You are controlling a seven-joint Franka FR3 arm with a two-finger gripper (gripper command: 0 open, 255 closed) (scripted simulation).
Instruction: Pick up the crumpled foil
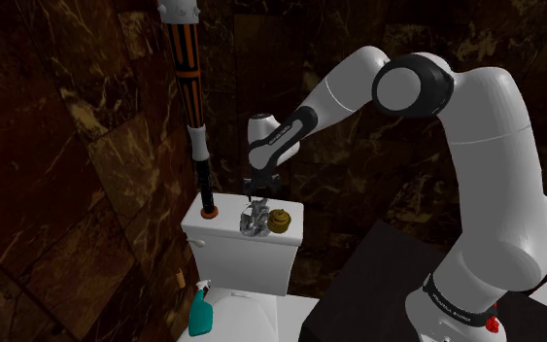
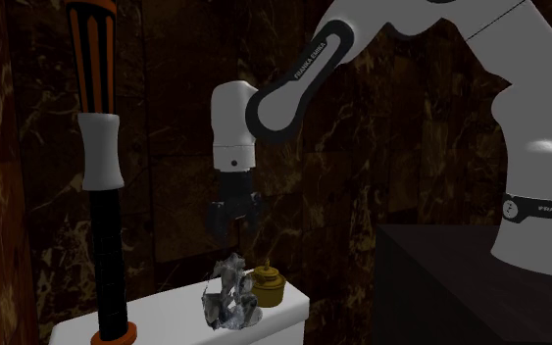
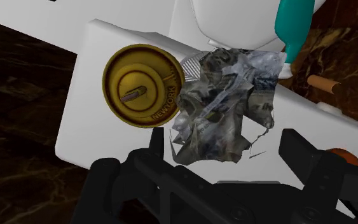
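Overhead — gripper (image 2: 233, 227) spread; foil (image 2: 229, 297) below.

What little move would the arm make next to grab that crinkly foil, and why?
Probably straight down: the open gripper hangs above the crumpled foil, not touching it. The brass-coloured round object sits close beside the foil, so a careful descent seems wise.

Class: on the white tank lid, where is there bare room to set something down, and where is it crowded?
The bare stretch of the tank lid lies between the orange-and-black pole and the crumpled foil. The other end is crowded: foil and round brass piece sit close together, with the open gripper above the foil.
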